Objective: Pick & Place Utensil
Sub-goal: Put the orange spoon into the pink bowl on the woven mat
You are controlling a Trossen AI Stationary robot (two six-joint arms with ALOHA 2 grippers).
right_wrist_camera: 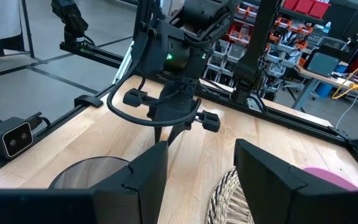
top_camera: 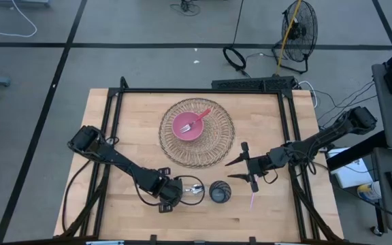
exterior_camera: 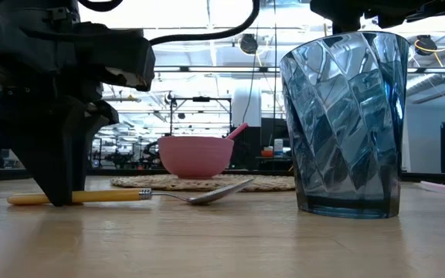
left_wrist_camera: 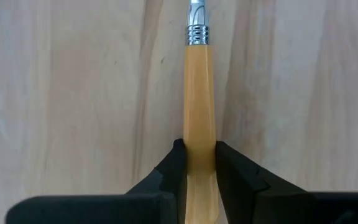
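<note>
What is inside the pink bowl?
A pink-handled fork lies in the pink bowl, its handle sticking out over the rim. The bowl sits on a woven mat. From the low view the bowl's wall hides its bottom, so only the handle tip shows.

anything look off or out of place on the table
One oddity: a pink utensil lies loose on the bare wood near the table's front edge, right of the blue cup, away from the pink bowl. Nothing looks spilled or damaged.
</note>
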